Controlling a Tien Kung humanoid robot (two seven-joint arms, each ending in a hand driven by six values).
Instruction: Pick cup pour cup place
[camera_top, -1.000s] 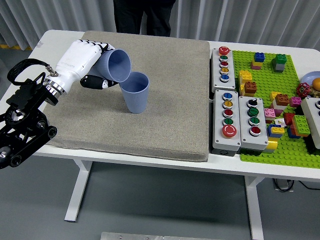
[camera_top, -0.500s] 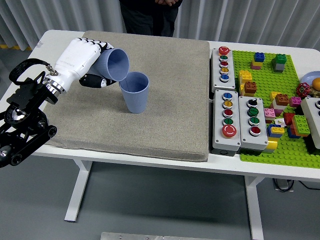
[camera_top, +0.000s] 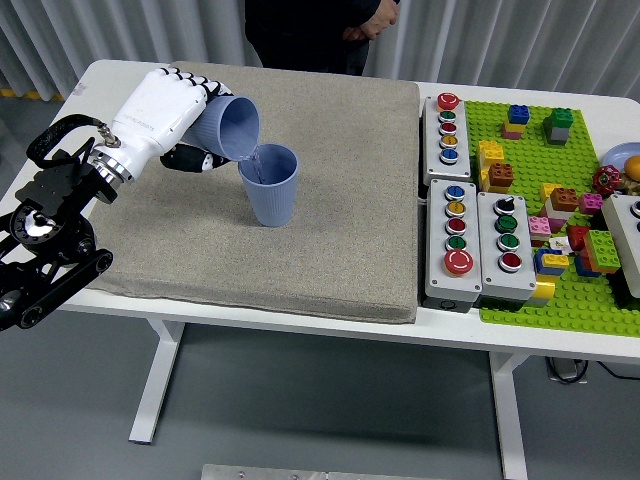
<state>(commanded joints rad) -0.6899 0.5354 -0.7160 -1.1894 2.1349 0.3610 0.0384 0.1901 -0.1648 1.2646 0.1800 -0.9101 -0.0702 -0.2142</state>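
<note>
Left robot hand (camera_top: 165, 110), white shell, fingers wrapped round ribbed blue plastic cup (camera_top: 228, 128). Cup tipped further than half second ago; lip now over rim of upright blue cup (camera_top: 270, 185) on grey felt mat (camera_top: 330, 130) on bench. Thin stream visible: pour underway, placing remains. Right arm unseen. No legible writing.

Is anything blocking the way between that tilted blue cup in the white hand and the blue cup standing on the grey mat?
Nothing visible. The left hand holds the tilted blue cup with its mouth right above the standing blue cup.
</note>
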